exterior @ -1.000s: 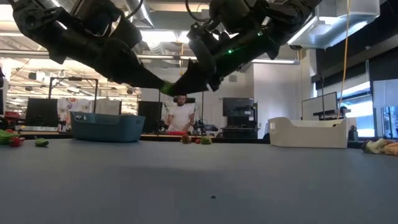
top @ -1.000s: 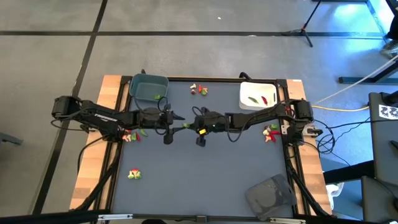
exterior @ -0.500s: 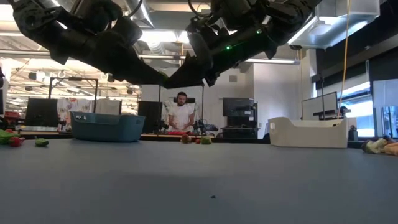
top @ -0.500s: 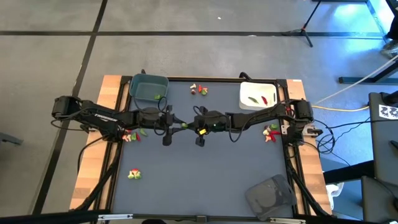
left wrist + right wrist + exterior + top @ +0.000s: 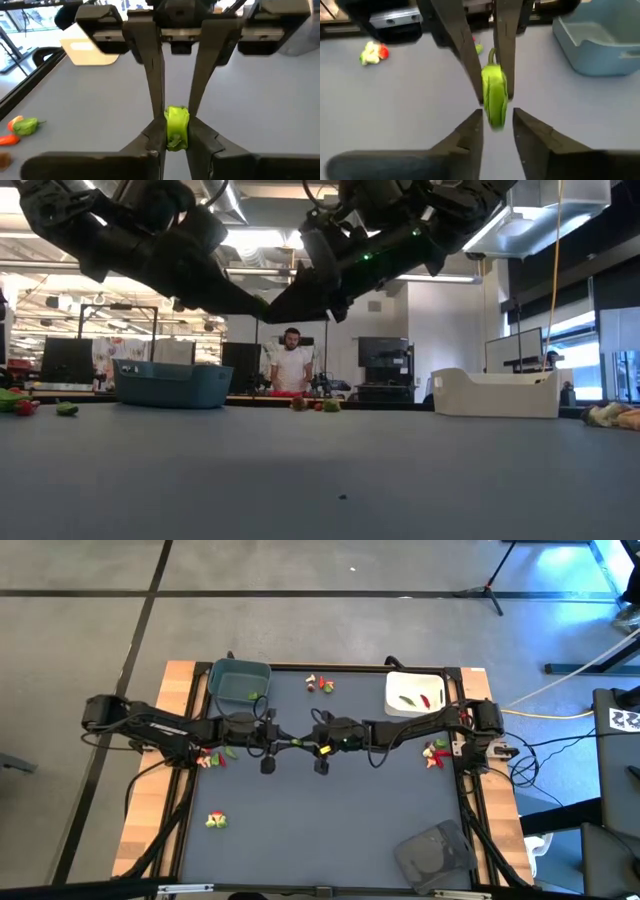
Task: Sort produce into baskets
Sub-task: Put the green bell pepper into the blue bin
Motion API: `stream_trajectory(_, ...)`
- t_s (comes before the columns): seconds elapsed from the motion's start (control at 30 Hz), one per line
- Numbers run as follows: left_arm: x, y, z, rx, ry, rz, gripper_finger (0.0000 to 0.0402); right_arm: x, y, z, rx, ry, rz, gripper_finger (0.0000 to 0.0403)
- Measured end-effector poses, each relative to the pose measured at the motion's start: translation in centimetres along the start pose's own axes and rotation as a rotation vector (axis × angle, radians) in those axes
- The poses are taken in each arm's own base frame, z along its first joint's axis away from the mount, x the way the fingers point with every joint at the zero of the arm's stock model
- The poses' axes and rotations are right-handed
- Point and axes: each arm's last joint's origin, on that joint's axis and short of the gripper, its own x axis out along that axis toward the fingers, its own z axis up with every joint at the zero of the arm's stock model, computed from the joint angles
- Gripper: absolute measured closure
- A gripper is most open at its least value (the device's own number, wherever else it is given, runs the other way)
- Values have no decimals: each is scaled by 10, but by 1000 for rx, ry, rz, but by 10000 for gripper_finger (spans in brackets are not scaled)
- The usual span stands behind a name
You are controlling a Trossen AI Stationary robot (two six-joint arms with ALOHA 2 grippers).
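A small green pepper (image 5: 176, 127) hangs in the air over the middle of the table, between my two grippers, which meet tip to tip. My left gripper (image 5: 285, 740) reaches in from the table's left and is shut on it. My right gripper (image 5: 304, 741) reaches in from the right and stands open. Its fingers (image 5: 472, 127) flank the pepper's blunt end (image 5: 494, 117) with a little gap. The blue-grey tub (image 5: 240, 680) stands at the far left, the white tub (image 5: 414, 693) at the far right, and the dark grey tray (image 5: 435, 855) at the near right. My left gripper pinches the pepper's sides (image 5: 170, 135) between its two fingertips, on the half toward the stem (image 5: 492, 54). The fingers come level from the table's left and lie along the pepper. The pepper is lifted well clear of the table.
Little heaps of produce lie at the far middle (image 5: 320, 685), the left edge (image 5: 212, 757), the near left (image 5: 215, 821) and the right edge (image 5: 435, 753). The white tub holds red and green pieces. A person (image 5: 291, 365) stands beyond the table.
My left gripper has shut on the green pepper that was in my right gripper's fingertips. The pepper has stayed where it was, in the air above the table's middle. Neither arm has shifted much.
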Motion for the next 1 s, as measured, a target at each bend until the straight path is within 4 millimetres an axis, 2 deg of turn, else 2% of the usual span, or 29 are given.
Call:
stream_trajectory(0.23, -18, 14, 3, 16, 84, 185, 341, -24, -3, 8, -31, 113, -74, 239)
stream_trajectory(0.57, -52, 63, -2, -95, 229, 715, 339, -30, -4, 4, -41, 193, -107, 233)
stream_trajectory(0.8, -64, 101, -20, -246, 299, 944, 339, -32, -8, -1, -48, 239, -230, 233)
stream_trajectory(1.0, -65, 121, -39, -319, 390, 1033, 339, -33, -9, -3, -21, 260, -249, 233)
